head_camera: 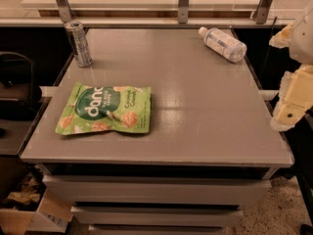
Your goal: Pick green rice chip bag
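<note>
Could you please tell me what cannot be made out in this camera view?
In the camera view:
- Gripper: at the right edge, beside the table; the frame edge cuts off its arm.
- Green rice chip bag: its small print is too small to read; its underside lies hidden against the table.
- Silver can and clear bottle: labels too small to read.
</note>
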`<state>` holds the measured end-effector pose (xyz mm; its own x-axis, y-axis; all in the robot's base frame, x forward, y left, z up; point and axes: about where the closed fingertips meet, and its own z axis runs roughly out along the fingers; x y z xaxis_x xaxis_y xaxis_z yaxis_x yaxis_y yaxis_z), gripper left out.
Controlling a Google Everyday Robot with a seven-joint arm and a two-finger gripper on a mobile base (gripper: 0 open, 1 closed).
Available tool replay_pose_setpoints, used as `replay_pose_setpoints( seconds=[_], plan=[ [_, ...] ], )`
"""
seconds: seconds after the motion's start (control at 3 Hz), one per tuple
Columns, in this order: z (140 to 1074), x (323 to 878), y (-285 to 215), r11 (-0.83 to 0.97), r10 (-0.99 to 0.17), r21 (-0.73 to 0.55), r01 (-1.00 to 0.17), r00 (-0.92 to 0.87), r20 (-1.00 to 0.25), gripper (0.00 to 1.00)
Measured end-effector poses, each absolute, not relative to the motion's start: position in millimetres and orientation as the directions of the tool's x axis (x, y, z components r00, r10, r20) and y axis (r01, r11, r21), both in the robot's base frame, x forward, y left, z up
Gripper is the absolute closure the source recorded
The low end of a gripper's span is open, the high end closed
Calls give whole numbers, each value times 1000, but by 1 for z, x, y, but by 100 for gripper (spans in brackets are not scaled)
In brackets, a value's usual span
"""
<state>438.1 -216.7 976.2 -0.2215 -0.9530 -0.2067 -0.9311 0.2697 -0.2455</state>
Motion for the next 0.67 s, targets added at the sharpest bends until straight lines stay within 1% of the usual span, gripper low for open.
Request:
replay_pose_setpoints(
  seconds=[0.33, 0.67],
  plan=[
    [976, 438, -217, 270, -953, -246, -931, -221, -207, 0],
    [983, 443, -207, 257, -953, -272, -928, -196, -230, 0]
  ],
)
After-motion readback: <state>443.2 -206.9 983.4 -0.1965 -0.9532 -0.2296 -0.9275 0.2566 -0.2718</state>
